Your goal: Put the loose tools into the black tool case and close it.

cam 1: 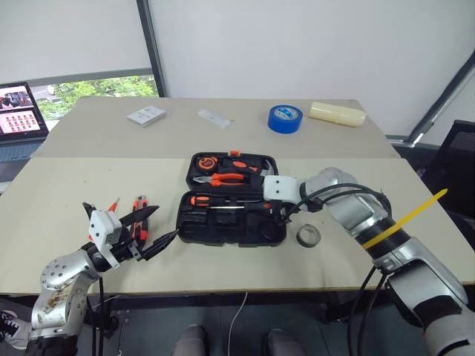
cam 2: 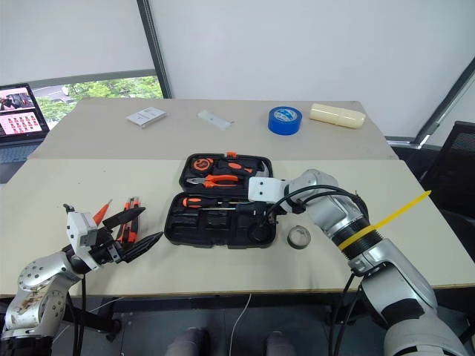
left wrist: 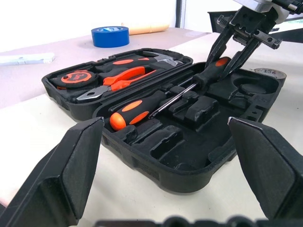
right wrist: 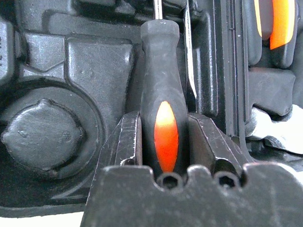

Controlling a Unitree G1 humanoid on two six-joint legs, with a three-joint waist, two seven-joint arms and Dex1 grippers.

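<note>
While R arm reaches down over the case (cam 1: 194, 231), R gripper (right wrist: 165, 137) pinches a screwdriver (right wrist: 163, 94); L gripper (cam 1: 152, 230), just beside case, spread wide, empty.

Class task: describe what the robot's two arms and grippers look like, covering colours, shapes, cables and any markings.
Both arms are silver-grey metal with rounded joint housings. The right arm carries looping black cables and a yellow band with a long loose tail. Each wrist ends in a white block. The left gripper and right gripper have two black tapering fingers. The left arm's joint housing looks scuffed.
</note>
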